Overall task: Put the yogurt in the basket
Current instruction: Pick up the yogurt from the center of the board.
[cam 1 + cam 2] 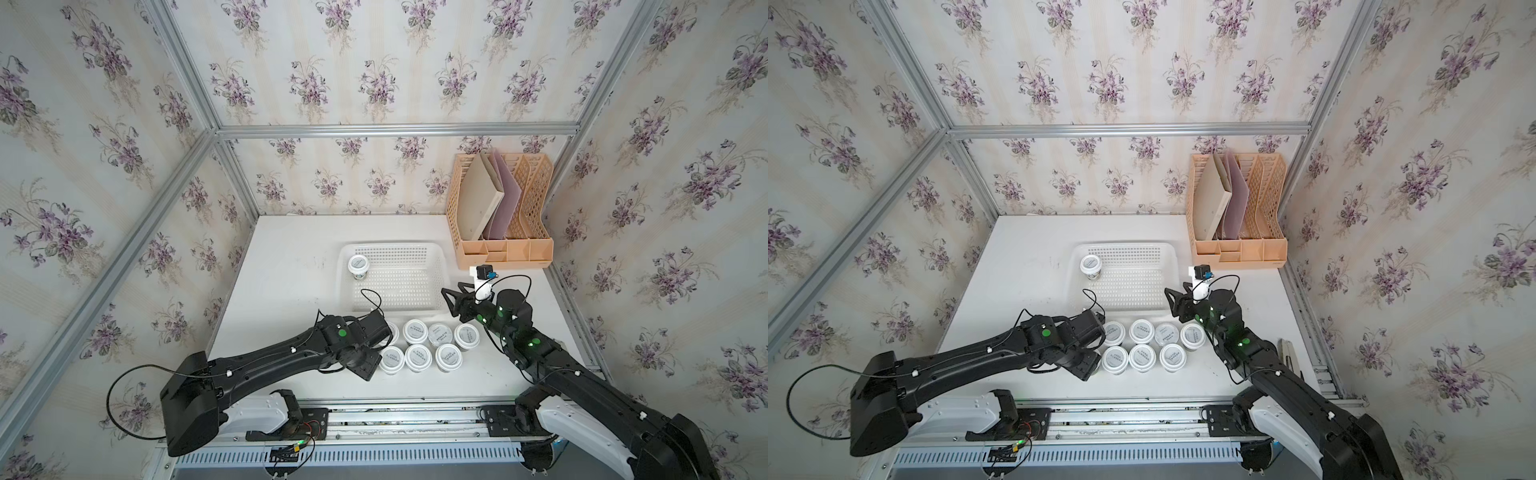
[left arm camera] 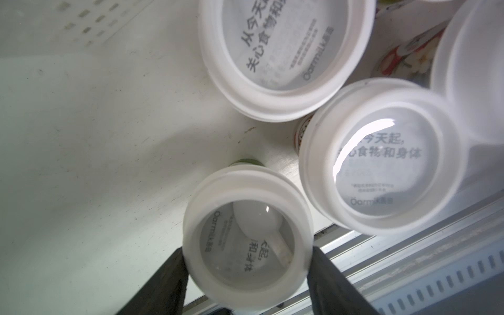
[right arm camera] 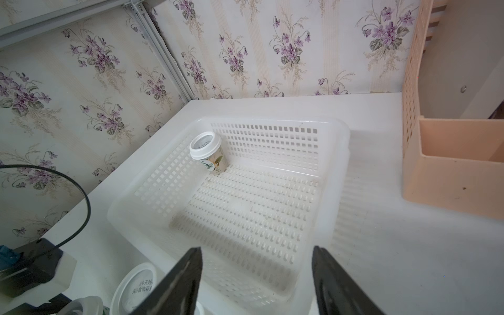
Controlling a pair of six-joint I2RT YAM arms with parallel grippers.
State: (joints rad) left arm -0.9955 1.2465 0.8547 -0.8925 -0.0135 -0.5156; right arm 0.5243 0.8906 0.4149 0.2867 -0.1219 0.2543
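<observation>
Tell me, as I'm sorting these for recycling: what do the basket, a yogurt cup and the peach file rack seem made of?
Basket: white, slightly translucent moulded plastic, likely; slotted grid walls, rounded rim.
Yogurt cup: matte white plastic lid ring, clear glossy window showing glare and a spoon beneath; body material unclear.
File rack: opaque peach plastic, probably; moulded lattice sides, satin look.

White worktop [image 1: 291, 282] is carrying three groups of things: a shallow perforated basket [image 1: 395, 251] is sitting near its middle, a peach file rack [image 1: 505, 253] is standing in the far right corner, and yogurt cups [image 1: 417, 331] are standing upright in two tight rows towards the near edge, just in front of the basket.
</observation>
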